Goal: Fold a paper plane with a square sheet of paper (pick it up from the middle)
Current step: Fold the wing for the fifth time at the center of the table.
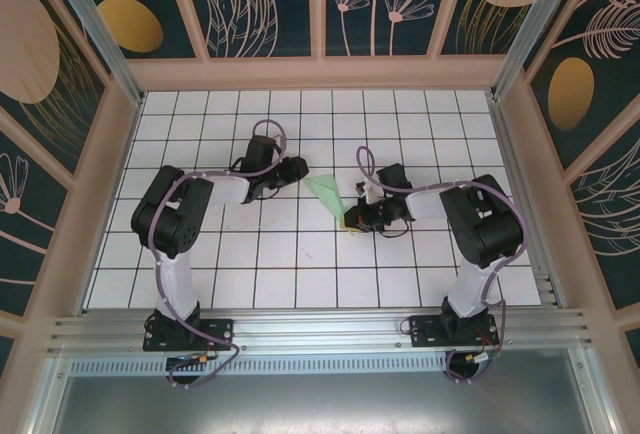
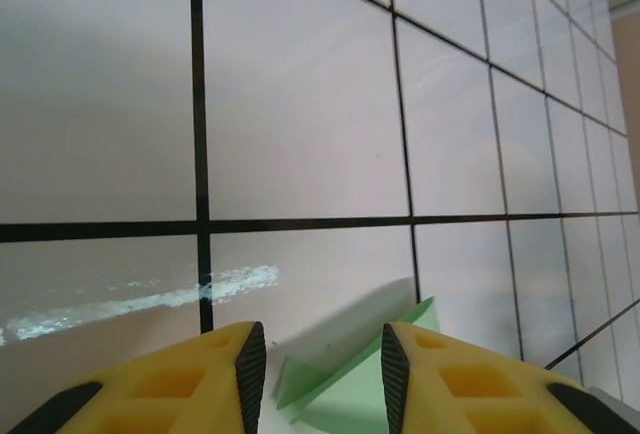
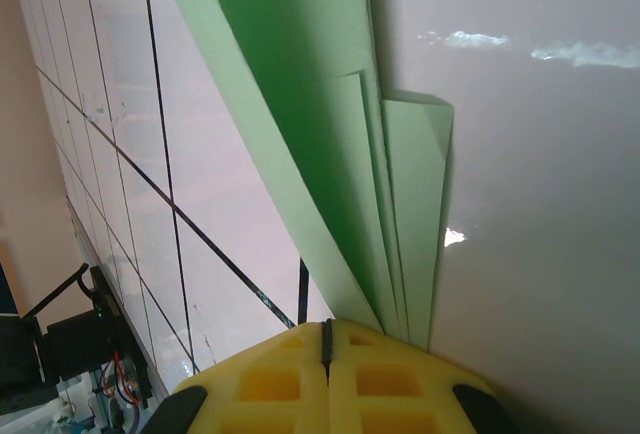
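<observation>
Green paper, folded into long narrow layers: the paper plane [image 1: 325, 192] lies mid-table [image 1: 300, 264] between the two arms, part-made, its creases stacked side by side in the right wrist view [image 3: 330, 134]. Right gripper [image 1: 355, 219] has its jaws fully closed [image 3: 325, 329]; the narrow end of the paper runs up to its tips and vanishes beside the seam, so it looks pinned down rather than nipped between the pads, though I cannot settle which. Left gripper [image 1: 297, 167] sits at the paper's far upper end, jaws partly apart [image 2: 323, 354], holding nothing; a raised corner of the fold [image 2: 350, 394] shows low in the gap between its fingers. Judged step: catching that free flap for the next crease. To do it well, bring the left fingers down squarely over the raised edge and close only once paper is truly between the pads. Leave the right end anchored so the layers do not slide. Draw the flap along the existing crease line, not across it. Thin paper: a skewed pull would buckle or tear it.
</observation>
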Robot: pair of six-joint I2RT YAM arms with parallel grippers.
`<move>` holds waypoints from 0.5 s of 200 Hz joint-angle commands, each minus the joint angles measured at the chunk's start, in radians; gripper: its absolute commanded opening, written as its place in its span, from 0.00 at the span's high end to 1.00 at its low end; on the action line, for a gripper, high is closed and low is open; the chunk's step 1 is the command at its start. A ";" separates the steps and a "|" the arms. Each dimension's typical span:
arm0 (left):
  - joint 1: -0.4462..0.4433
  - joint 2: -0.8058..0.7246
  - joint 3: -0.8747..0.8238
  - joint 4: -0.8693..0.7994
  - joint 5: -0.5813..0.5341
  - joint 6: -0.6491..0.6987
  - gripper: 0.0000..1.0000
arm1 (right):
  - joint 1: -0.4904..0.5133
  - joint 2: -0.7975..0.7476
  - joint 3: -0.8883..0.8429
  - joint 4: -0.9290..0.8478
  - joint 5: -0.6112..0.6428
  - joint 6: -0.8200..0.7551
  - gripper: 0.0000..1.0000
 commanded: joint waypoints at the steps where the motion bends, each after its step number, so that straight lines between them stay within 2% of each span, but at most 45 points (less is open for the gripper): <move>1: -0.007 -0.095 -0.029 0.013 0.027 -0.022 0.63 | -0.018 0.032 -0.023 -0.125 0.142 -0.016 1.00; 28: -0.066 -0.128 -0.074 0.035 0.079 -0.050 0.66 | -0.018 0.037 -0.023 -0.117 0.136 -0.011 1.00; 63: -0.160 -0.097 -0.092 0.087 0.115 -0.089 0.70 | -0.018 0.037 -0.029 -0.114 0.138 -0.011 1.00; 100: -0.186 -0.052 -0.093 0.119 0.135 -0.104 0.71 | -0.017 0.039 -0.033 -0.102 0.133 -0.006 1.00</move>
